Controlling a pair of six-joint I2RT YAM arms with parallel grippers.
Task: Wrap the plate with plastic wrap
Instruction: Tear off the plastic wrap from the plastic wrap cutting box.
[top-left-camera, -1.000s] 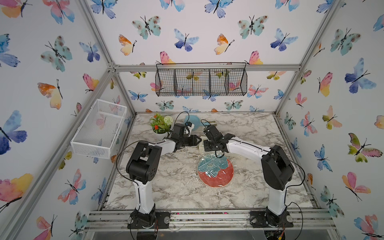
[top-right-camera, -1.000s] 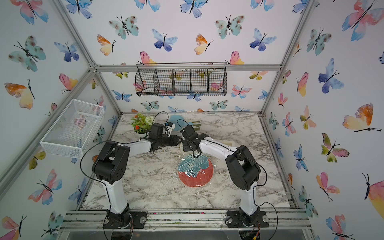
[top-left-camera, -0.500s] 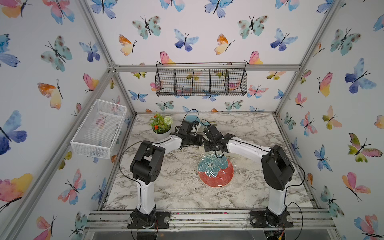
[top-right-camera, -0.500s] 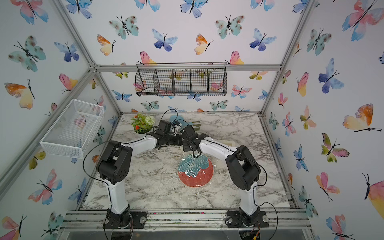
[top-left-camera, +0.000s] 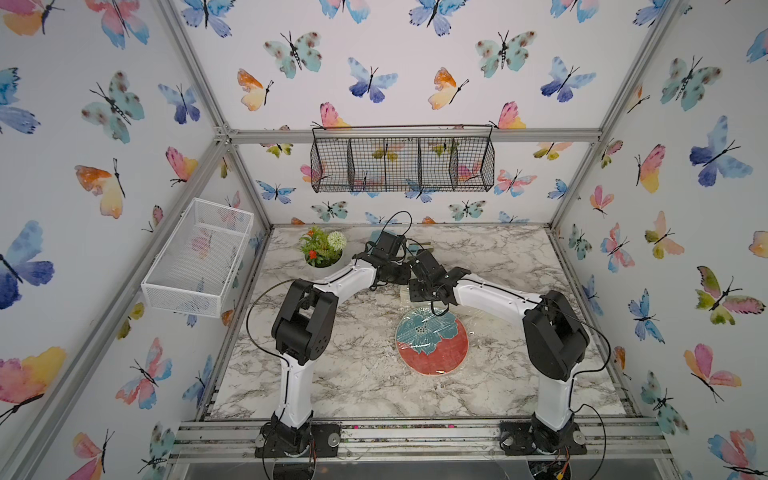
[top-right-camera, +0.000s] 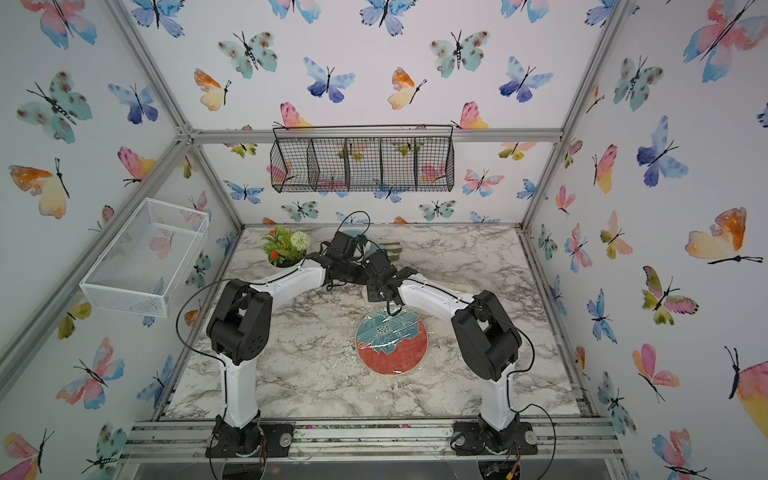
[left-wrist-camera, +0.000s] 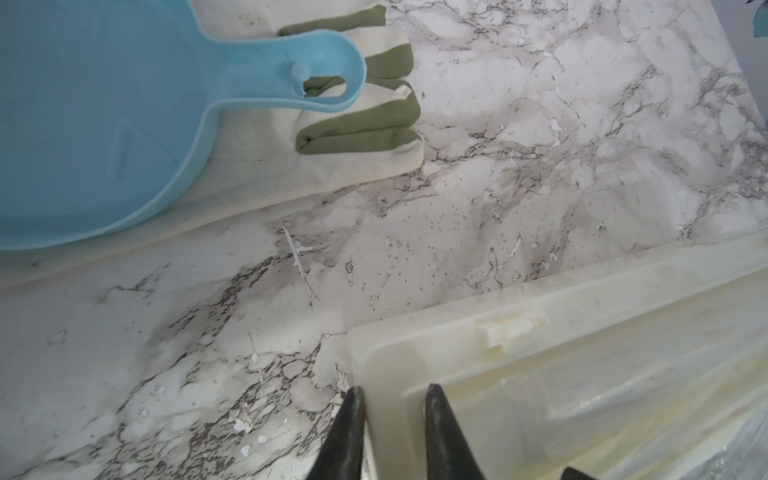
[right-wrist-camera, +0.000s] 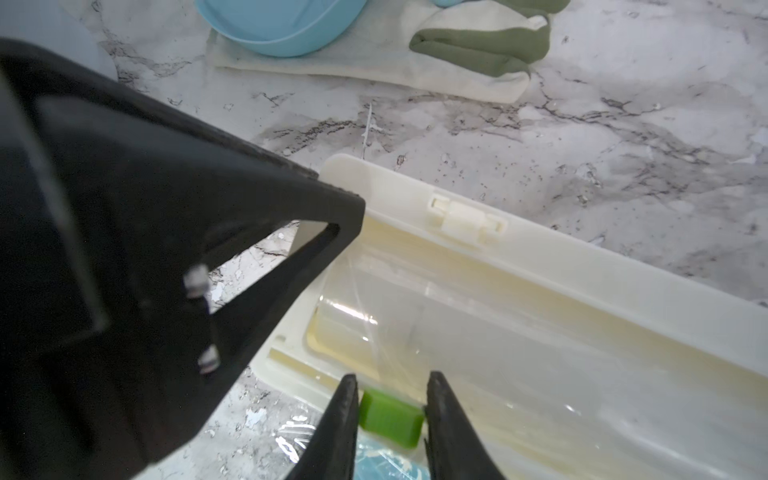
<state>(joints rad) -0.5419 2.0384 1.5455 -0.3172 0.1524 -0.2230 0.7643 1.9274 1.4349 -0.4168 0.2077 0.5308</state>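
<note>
Now the right end effector (right-wrist-camera: 390, 378) is clamping the green tab (right-wrist-camera: 390, 417) on the cream dispenser box (right-wrist-camera: 582, 266). The left end effector (left-wrist-camera: 394, 388) is pinching that box's end wall. Plastic wrap (right-wrist-camera: 293, 436) is lying over the plate (top-left-camera: 432, 345) on the worktop (top-left-camera: 353, 374), just beside the box.

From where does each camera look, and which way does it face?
Top views: high in front, facing down over table, plate, both arms.
Left wrist: faces down past left gripper, astride the dispenser box's end.
Right wrist: faces down past right gripper, closed on the green tab; left gripper shows.
Both wrist views share box, blue dish.
</note>
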